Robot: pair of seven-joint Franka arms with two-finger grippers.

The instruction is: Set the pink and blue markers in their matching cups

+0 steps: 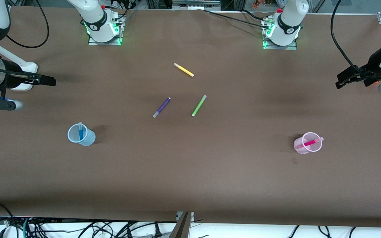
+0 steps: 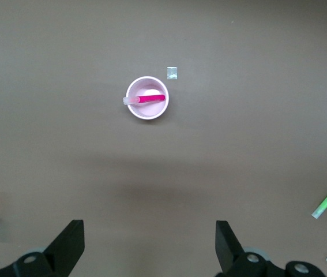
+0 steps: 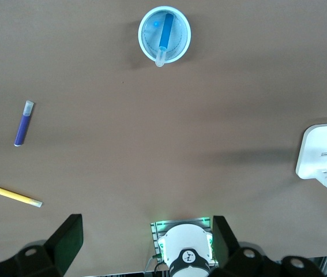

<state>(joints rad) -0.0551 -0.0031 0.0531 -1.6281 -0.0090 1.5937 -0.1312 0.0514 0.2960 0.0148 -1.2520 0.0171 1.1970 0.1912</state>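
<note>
Nearest the front camera: pink cup (image 1: 307,143) standing toward the left arm's end of the table, with pink marker (image 1: 310,142) lying tilted inside it, pale tip poking over the rim. Seen in the left wrist view too, pink cup (image 2: 147,97) holding pink marker (image 2: 144,99), with a small grey square (image 2: 172,73) lying just beside the cup.

Sitting toward the right arm's end, slightly farther from the front camera: blue cup (image 1: 80,135), with blue marker (image 1: 80,131) leaning inside, pale cap rising above the rim. Showing the same in the right wrist view: blue cup (image 3: 164,33) and blue marker (image 3: 164,36).

Lying loose mid-table, farther from the front camera than both cups: purple marker (image 1: 161,107) and green marker (image 1: 199,105) near each other, and yellow marker (image 1: 183,69) farther still, toward the bases.

Hovering high over the table's end, well apart from the pink cup: left gripper (image 2: 149,242), fingers spread wide, holding nothing. Waiting likewise over its own end of the table: right gripper (image 3: 147,239), fingers spread wide and gripping nothing, with a white stand (image 3: 322,152) standing on the table beside it.
</note>
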